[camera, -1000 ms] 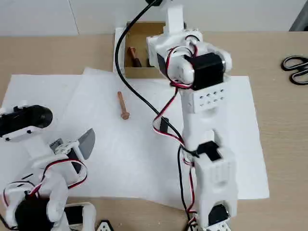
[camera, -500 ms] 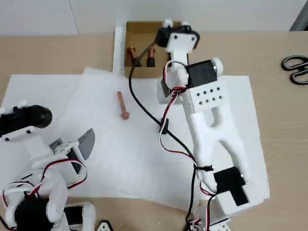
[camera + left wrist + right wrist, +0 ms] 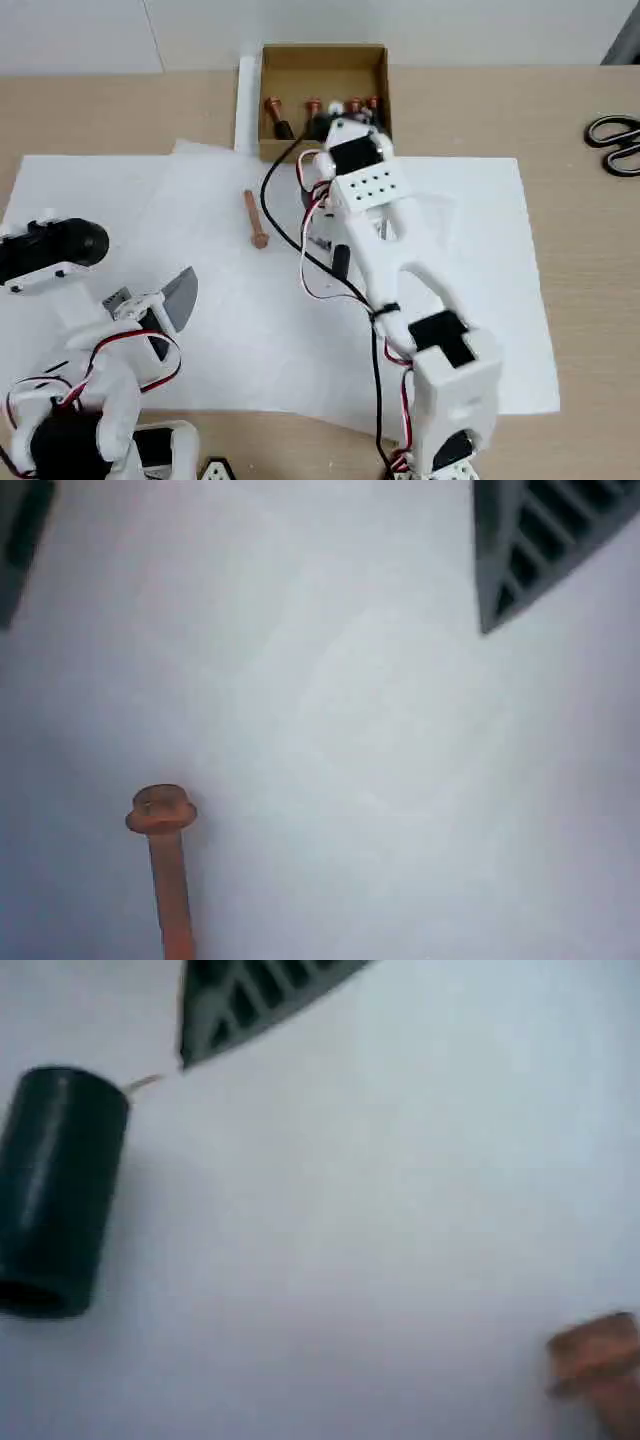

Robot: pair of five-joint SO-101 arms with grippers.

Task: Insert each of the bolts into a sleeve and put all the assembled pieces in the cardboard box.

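Observation:
The cardboard box [image 3: 323, 55] at the table's far edge holds several copper bolts in dark sleeves [image 3: 313, 110]. One bare bolt [image 3: 255, 218] [image 3: 165, 870] lies on the white sheet [image 3: 230, 330], its head [image 3: 598, 1352] toward the near side. An empty dark sleeve [image 3: 340, 260] [image 3: 60, 1190] lies to its right, beside the right arm's cable. My right gripper [image 3: 318, 210] hangs over the sheet just in front of the box, open and empty, one finger [image 3: 250, 1000] showing. My left gripper [image 3: 150, 295] [image 3: 245, 628] stands open at the near left, with the bare bolt ahead of it.
Black scissors [image 3: 615, 140] lie on the wooden table at the far right. A white strip [image 3: 245, 100] stands against the box's left wall. The right arm's cable [image 3: 290, 200] runs across the sheet between the bolt and the sleeve.
My right arm has drawn back from over the box and folded down over the sheet, uncovering the pieces in the box. The left arm and the bare bolt have not moved.

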